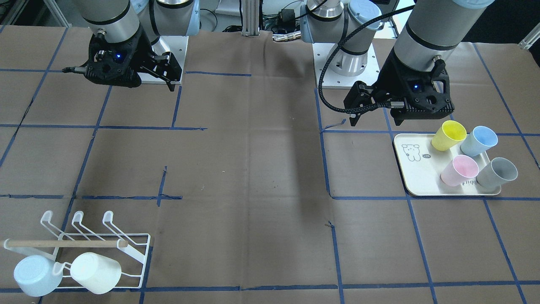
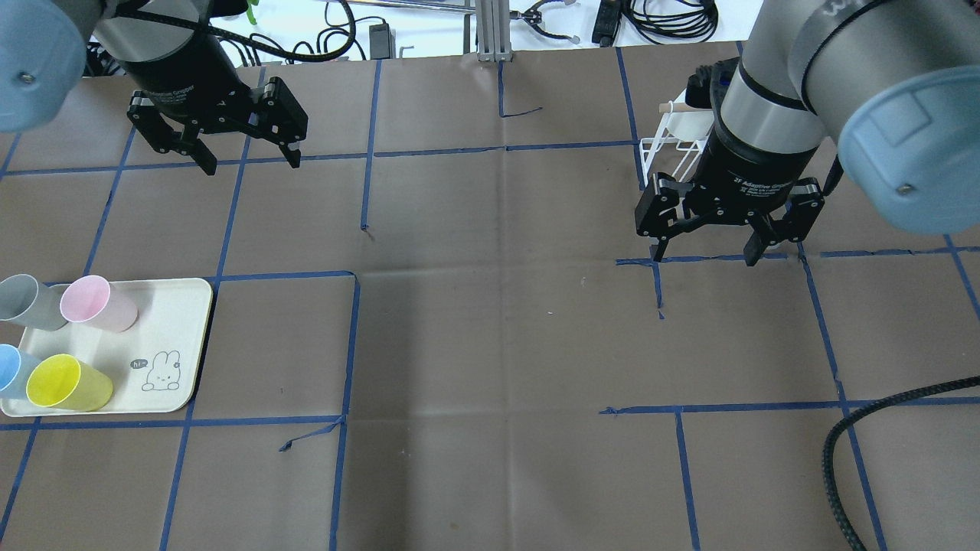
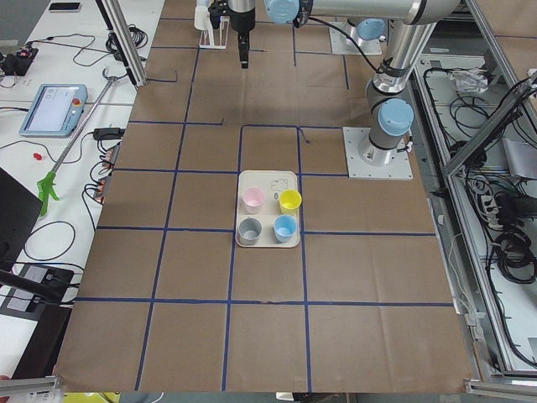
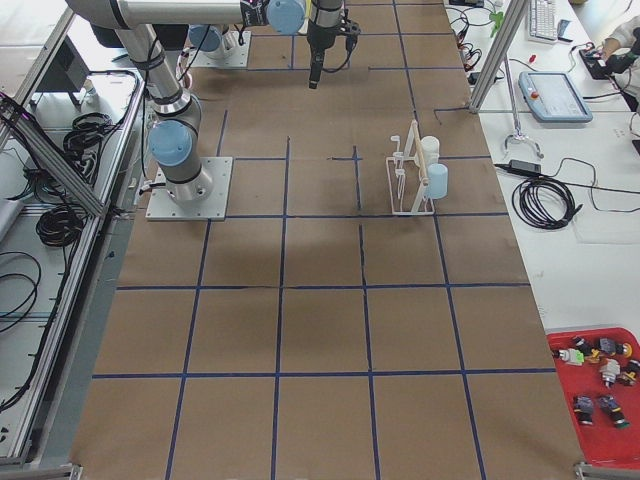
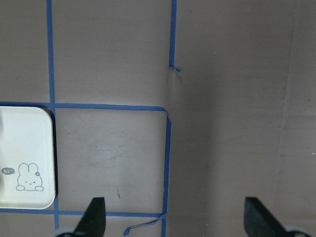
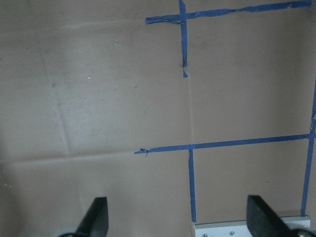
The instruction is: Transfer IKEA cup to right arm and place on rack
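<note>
Cups [image 2: 96, 302] on tray [image 2: 180, 321], apart from left hand [image 2: 251, 161] — wide open, empty — right hand [image 2: 706, 255] likewise, well apart from rack [image 1: 84, 243].

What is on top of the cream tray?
Four upright cups: a yellow cup, blue cup, pink cup and grey cup. The tray's bare part shows a rabbit drawing. The pink cup partly covers some printed text.

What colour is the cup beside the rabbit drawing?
Yellow cup, clearest in the overhead exterior view.
</note>
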Action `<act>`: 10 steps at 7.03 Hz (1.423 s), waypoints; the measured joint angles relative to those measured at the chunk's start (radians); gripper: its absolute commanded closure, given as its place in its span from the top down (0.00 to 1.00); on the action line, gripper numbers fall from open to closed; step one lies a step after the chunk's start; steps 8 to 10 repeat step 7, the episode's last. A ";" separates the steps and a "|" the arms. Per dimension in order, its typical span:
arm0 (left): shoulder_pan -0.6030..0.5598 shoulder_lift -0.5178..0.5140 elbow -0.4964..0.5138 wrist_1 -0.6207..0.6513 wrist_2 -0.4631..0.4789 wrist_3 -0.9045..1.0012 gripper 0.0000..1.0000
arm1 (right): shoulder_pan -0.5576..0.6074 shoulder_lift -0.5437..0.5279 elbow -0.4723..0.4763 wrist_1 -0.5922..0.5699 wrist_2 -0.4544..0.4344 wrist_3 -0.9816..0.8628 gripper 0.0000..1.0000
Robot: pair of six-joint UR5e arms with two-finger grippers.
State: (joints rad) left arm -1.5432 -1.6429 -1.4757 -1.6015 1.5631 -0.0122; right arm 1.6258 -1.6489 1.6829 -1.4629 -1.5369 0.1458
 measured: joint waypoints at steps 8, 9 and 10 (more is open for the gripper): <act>0.000 0.000 0.000 0.003 0.000 0.000 1.00 | -0.002 0.001 -0.002 0.001 -0.024 -0.001 1.00; 0.000 0.000 0.000 0.003 0.000 0.000 1.00 | -0.002 0.001 -0.002 0.001 -0.024 -0.001 1.00; 0.000 0.000 0.000 0.003 0.000 0.000 1.00 | -0.002 0.001 -0.002 0.001 -0.024 -0.001 1.00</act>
